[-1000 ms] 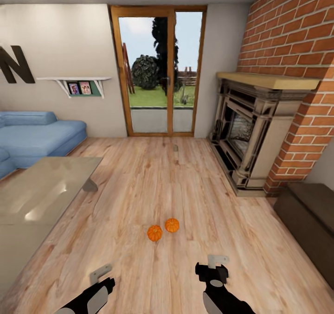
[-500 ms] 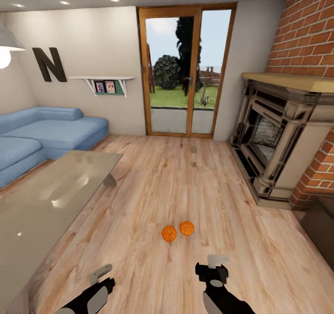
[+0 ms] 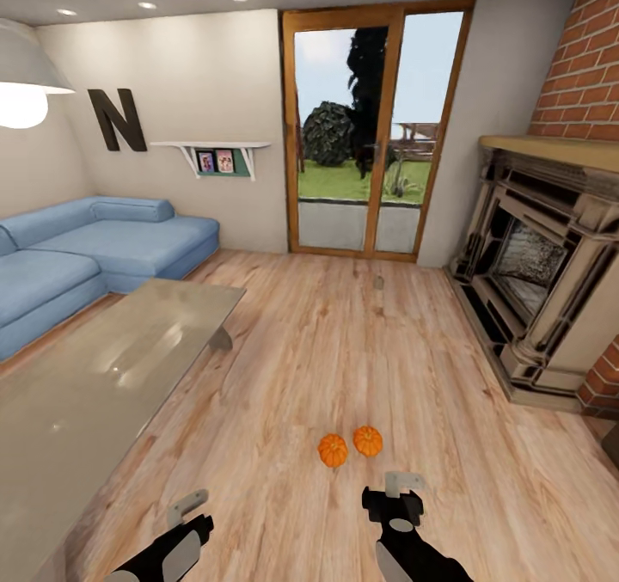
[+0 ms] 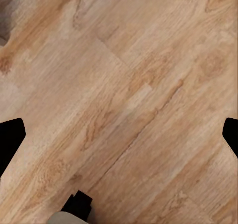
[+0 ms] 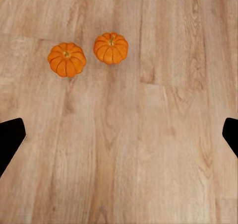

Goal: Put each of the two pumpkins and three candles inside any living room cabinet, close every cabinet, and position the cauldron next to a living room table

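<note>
Orange pumpkins (image 3: 351,445) sit side by side, nearly touching, on the wood floor (image 3: 344,341) just ahead of the right gripper (image 3: 404,482), between the glass table (image 3: 94,376) and the fireplace (image 3: 542,290). Both the right and the left gripper (image 3: 187,508) hang wide and empty. Judged from this, the approach is under way; next comes lowering onto one pumpkin.

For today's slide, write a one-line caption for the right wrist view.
Two pumpkins sit side by side, apart, on a wooden floor beyond the open right gripper.
</note>
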